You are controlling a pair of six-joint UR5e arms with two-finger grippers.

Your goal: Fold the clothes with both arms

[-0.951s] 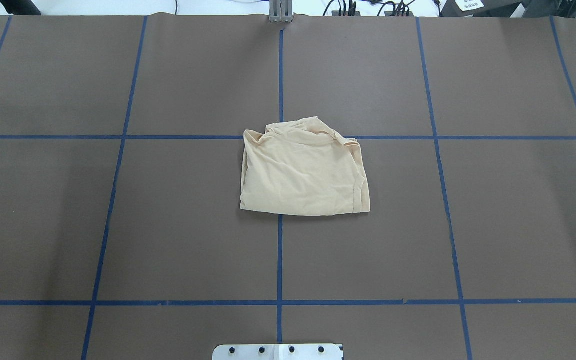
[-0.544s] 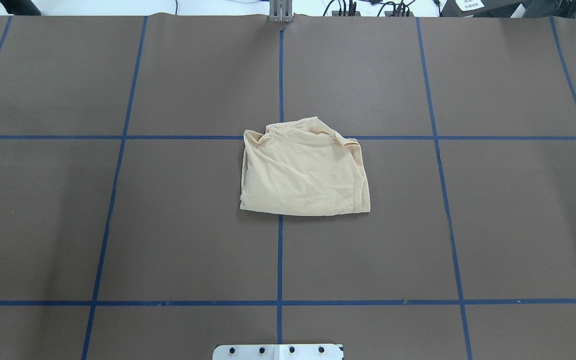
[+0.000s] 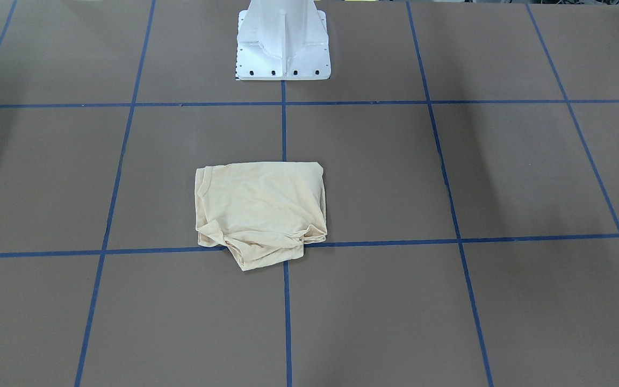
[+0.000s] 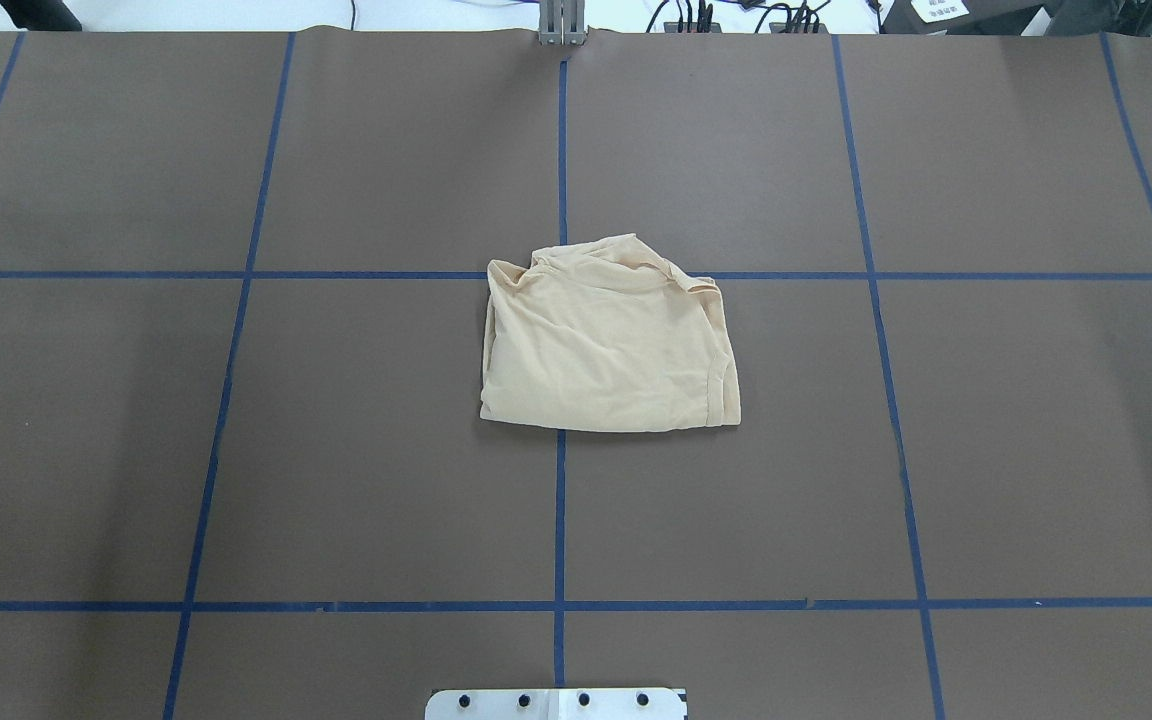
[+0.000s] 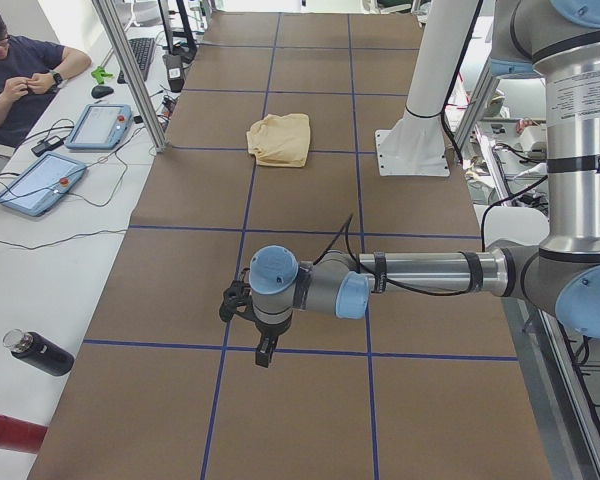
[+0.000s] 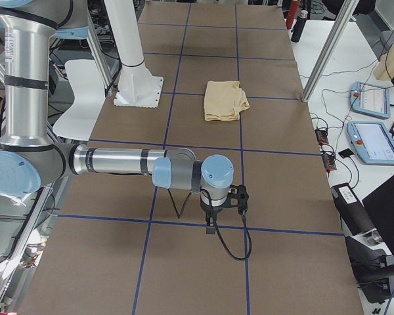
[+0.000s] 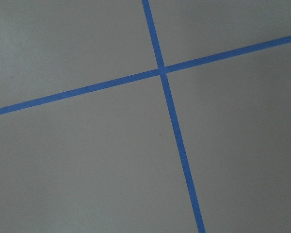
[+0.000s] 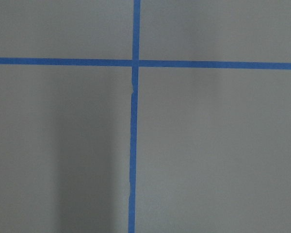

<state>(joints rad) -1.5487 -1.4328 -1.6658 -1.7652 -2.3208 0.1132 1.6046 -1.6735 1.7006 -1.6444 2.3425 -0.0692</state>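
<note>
we judge the folding nearly done: the shirt (image 4: 606, 340) lies as a compact, slightly rumpled packet at mid-table, over a crossing of blue tape (image 4: 559, 520). only its ragged far edge is perhaps left to tidy. our left gripper (image 5: 265, 350) and right gripper (image 6: 211, 227) hang over bare table (image 4: 1036, 450), well apart from it. neither has the shirt, and we cannot tell how open they are. the surface is matte brown. a white pedestal (image 3: 282, 48) stands by, and a person (image 5: 15, 70) sits at a side bench (image 5: 50, 265).

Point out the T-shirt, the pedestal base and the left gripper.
T-shirt (image 4: 606, 345): overhead view, middle of the folded cloth.
pedestal base (image 3: 301, 64): front-facing view, its flat foot plate.
left gripper (image 5: 264, 352): exterior left view, between its fingertips.
</note>
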